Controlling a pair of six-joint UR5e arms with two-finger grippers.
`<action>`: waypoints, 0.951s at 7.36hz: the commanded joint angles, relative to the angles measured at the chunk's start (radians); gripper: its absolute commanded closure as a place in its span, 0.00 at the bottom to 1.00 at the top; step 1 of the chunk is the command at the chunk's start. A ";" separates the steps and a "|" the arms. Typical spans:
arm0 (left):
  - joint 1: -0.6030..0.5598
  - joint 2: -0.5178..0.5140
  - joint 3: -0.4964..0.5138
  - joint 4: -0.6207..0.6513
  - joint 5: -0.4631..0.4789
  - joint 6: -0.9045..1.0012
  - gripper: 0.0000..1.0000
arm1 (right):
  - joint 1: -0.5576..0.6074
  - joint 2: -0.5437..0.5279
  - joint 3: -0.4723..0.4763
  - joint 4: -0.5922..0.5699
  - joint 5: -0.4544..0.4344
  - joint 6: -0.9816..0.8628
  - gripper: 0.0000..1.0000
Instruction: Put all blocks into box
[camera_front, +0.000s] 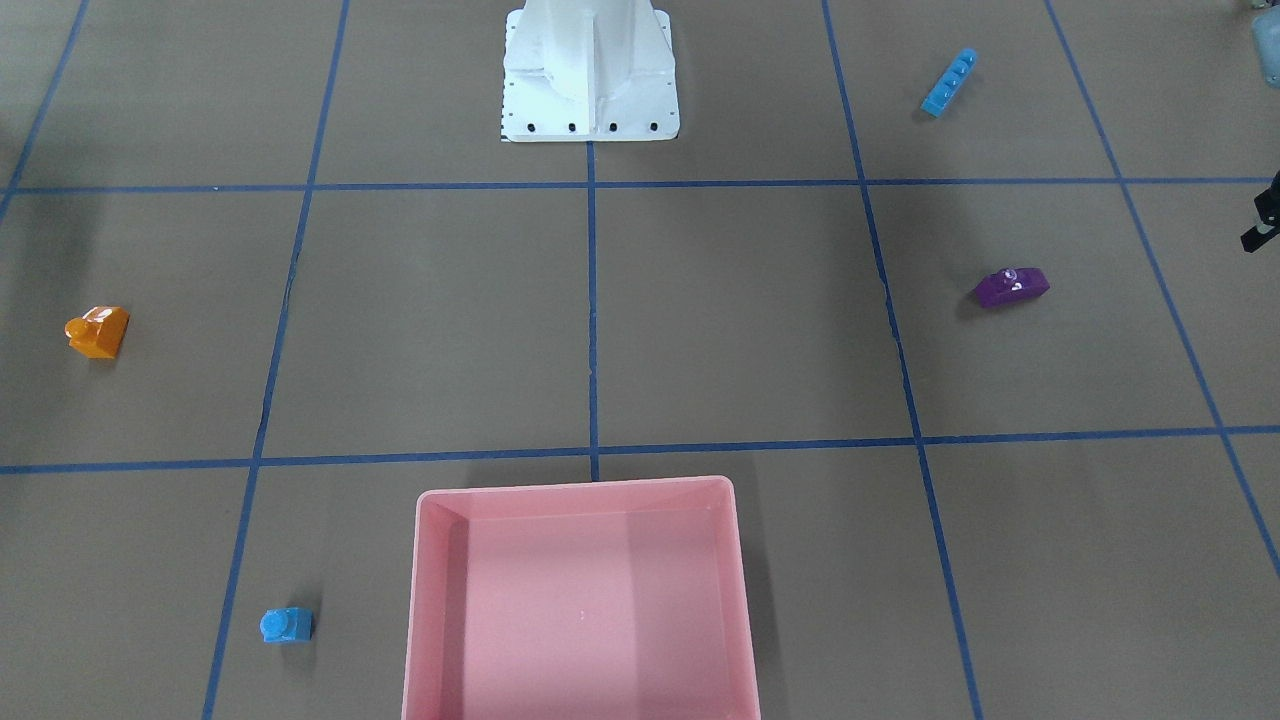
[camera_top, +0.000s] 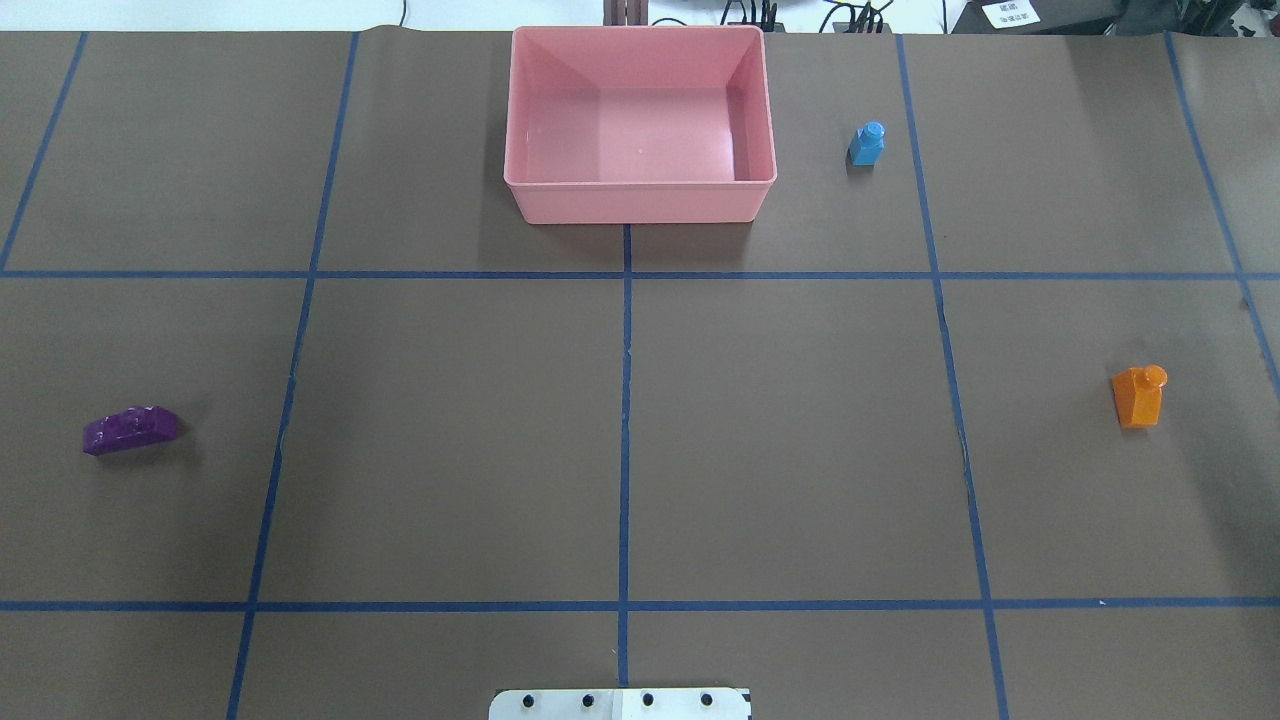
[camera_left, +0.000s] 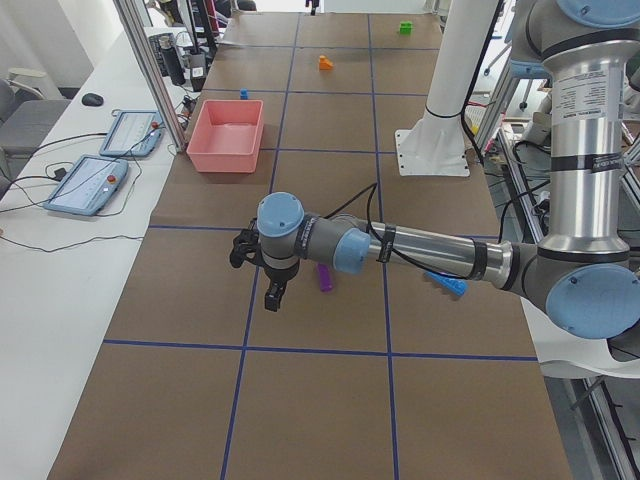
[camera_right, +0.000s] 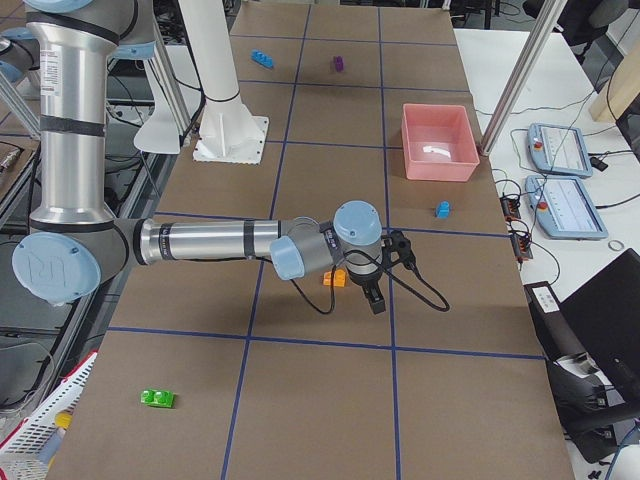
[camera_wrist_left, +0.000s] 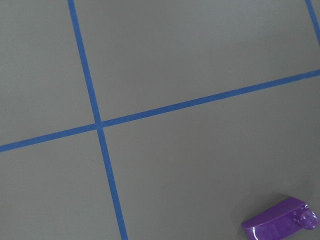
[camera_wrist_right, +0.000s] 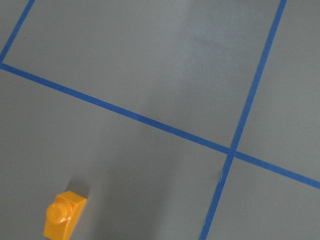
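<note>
The pink box (camera_top: 640, 205) stands empty at the far middle of the table. The purple brick (camera_top: 130, 430) lies at the left, and also shows in the left wrist view (camera_wrist_left: 280, 225). The orange brick (camera_top: 1139, 396) lies at the right, and in the right wrist view (camera_wrist_right: 62, 216). The small blue brick (camera_top: 866, 143) stands right of the box. The long blue brick (camera_front: 948, 83) lies near the robot base. The green brick (camera_right: 157, 398) lies far off at the right end. My left gripper (camera_left: 268, 275) hovers beside the purple brick, my right gripper (camera_right: 380, 275) beside the orange brick. Both are open.
The white robot base (camera_front: 590, 75) stands at the near middle edge. Blue tape lines divide the brown table into squares. Tablets (camera_left: 105, 160) and cables lie on the white side bench beyond the box. A metal frame post (camera_right: 510, 90) rises next to the box.
</note>
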 joint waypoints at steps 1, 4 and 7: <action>-0.001 0.014 -0.012 -0.001 -0.004 0.000 0.00 | 0.002 -0.002 0.008 -0.052 0.004 0.000 0.00; -0.003 0.055 -0.015 -0.012 -0.015 0.006 0.00 | 0.002 -0.005 0.005 -0.045 -0.002 -0.002 0.00; 0.003 0.083 -0.028 -0.029 -0.026 -0.001 0.00 | 0.002 -0.025 0.002 -0.043 0.003 -0.002 0.00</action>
